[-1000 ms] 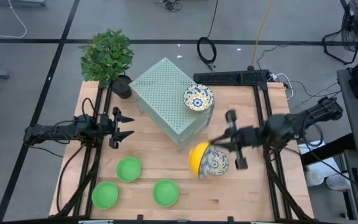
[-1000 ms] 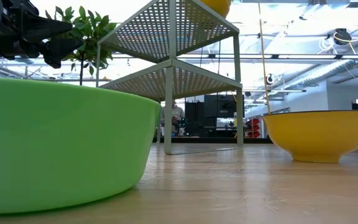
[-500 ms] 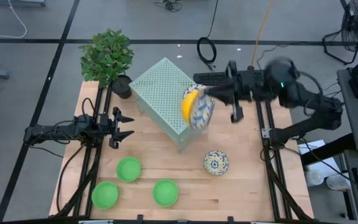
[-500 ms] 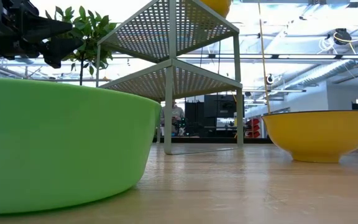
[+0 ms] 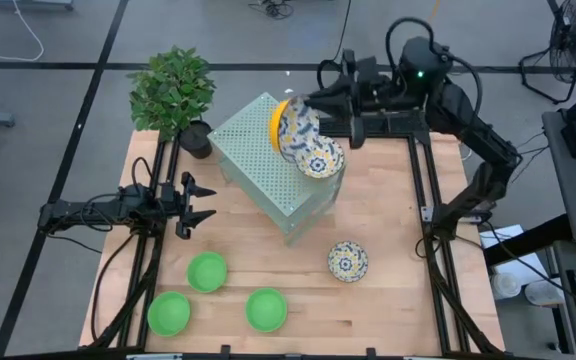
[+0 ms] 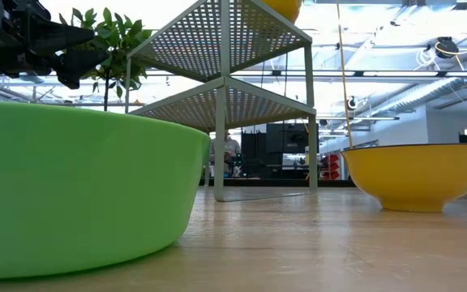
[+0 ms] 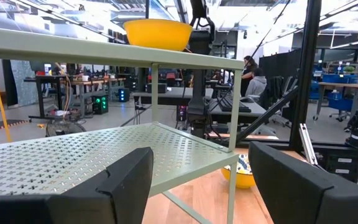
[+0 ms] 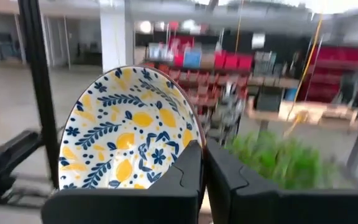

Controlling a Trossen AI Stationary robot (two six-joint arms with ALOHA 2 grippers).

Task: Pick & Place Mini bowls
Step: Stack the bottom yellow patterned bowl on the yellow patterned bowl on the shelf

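My right gripper (image 5: 316, 106) is shut on a white floral bowl with a yellow outside (image 5: 293, 128), held above the pale green perforated box (image 5: 263, 150). A second floral bowl (image 5: 319, 158) sits on the box's top, and a third (image 5: 348, 261) rests on the table. Three plain green bowls (image 5: 207, 271) (image 5: 169, 313) (image 5: 266, 309) stand near the table's near edge. My left gripper (image 5: 200, 203) waits open at the table's left, level, pointing at the box. My right gripper pinches the floral bowl's rim (image 8: 192, 138) between its two fingers (image 8: 182, 177). The fingers come level from the table's right. The bowl is lifted clear and tipped on edge, its patterned inside (image 8: 126, 134) facing the wrist camera.
A potted plant (image 5: 173, 88) stands at the far left corner beside the box. The box is a two-tier shelf (image 6: 225, 89) on thin legs. Black frame rails (image 5: 423, 200) run along the table's right side. Bare wood lies between the green bowls and the box.
My right gripper has carried the floral bowl from high above the table at centre right up and toward the far edge, then leftward over the box's top. The bowl has stayed tipped on edge in the hold. The bowl beneath it stayed on the table.
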